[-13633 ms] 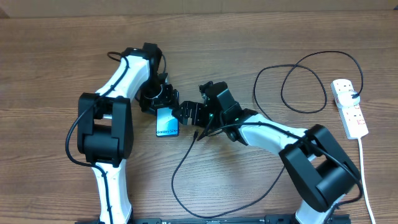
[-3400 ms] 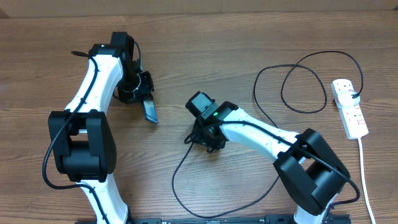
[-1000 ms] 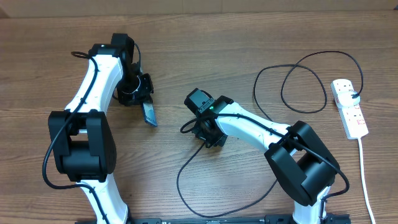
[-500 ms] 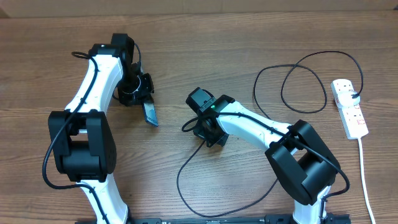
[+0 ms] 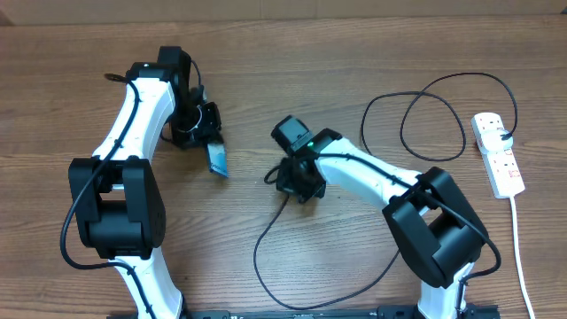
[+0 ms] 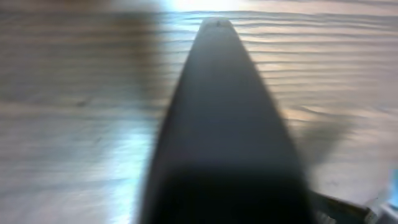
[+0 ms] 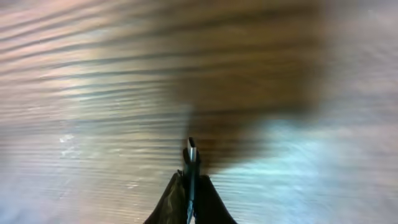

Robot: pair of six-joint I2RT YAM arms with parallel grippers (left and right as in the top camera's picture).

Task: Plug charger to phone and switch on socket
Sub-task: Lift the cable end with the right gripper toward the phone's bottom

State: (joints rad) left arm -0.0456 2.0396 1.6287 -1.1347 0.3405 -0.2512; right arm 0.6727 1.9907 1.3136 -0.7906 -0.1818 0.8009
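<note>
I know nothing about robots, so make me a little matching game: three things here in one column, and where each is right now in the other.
1. phone
2. charger
3. socket

A. lying far right, away from both arms
B. its plug tip pinched in the right gripper
C. held tilted in the left gripper

Pairs: 1-C, 2-B, 3-A

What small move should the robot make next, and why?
Probably ease the right fingers left toward the phone: they pinch the charger's plug tip, the left fingers hold the phone tilted up, and bare table separates the two.
</note>
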